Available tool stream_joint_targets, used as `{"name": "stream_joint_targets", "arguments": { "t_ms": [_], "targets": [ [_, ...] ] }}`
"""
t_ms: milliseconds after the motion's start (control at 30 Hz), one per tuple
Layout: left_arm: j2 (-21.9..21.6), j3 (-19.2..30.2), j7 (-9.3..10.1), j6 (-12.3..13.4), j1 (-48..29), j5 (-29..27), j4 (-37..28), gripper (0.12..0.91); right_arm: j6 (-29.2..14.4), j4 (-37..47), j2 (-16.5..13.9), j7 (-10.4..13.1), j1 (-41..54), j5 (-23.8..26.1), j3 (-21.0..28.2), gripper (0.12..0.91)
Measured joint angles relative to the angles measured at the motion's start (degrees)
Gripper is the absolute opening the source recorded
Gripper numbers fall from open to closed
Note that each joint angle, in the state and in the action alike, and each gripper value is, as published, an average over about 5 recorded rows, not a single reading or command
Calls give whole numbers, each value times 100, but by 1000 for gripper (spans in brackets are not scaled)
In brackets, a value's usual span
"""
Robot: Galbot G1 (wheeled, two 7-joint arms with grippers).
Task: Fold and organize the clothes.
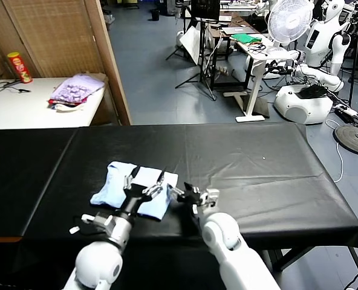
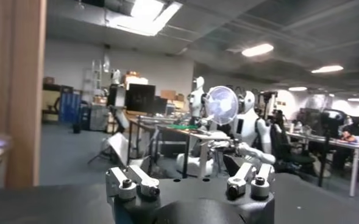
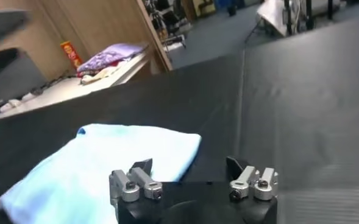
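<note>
While the folded T-shirt [image 1: 133, 191] lies on the black bench [image 1: 257, 175], the left gripper [image 1: 146, 181] hovers spread wide above it, hiding its middle. Right gripper [image 1: 180, 192], just beside the shirt's edge, stands parted and empty.

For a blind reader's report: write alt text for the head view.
A folded pale blue T-shirt lies on a black-covered table, with the left tool open above it and the right tool open just beside its edge. Behind, a side table holds a purple cloth pile.
</note>
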State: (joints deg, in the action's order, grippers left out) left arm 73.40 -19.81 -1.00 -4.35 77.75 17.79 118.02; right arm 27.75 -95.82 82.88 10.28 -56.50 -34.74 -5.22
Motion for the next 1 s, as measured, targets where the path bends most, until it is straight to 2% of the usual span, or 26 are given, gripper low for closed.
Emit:
{"name": "stream_joint_targets", "arguments": {
  "t_ms": [133,267,367,433,533,633,700,867,933,1000],
  "targets": [
    [-28,-123,34,99,142,2,17,798,-28,322,132,-54,214,43,57,398],
    [-37,-213,50,179,248,-2,26,798,-230,587,143,-327,408,388,126,186],
    [-35,-264,85,223,307,-19,8,798,-624,796,77,-643,566,994,153,130],
    [-31,-290,145,256,342,-53,-22,798,-984,940,4,-874,663,1536,145,131],
    [-38,-327,317,320,411,-100,-89,798,-1524,1072,-140,-1216,720,2315,113,174],
    [-72,-383,482,363,495,-99,-163,798,-1960,1030,-329,-1461,655,2848,59,310],
    [-110,-426,537,394,554,-84,-207,798,-2180,907,-481,-1515,549,3068,5,427],
    [-245,-560,689,282,731,14,-213,798,-2346,388,-885,-1360,59,3224,-211,673],
    [-324,-615,806,162,840,83,-137,798,-2293,72,-1039,-1209,-255,3141,-350,751],
    [-417,-682,883,87,970,134,-24,798,-2201,-304,-1175,-1048,-620,3013,-513,783]
  ]
}}
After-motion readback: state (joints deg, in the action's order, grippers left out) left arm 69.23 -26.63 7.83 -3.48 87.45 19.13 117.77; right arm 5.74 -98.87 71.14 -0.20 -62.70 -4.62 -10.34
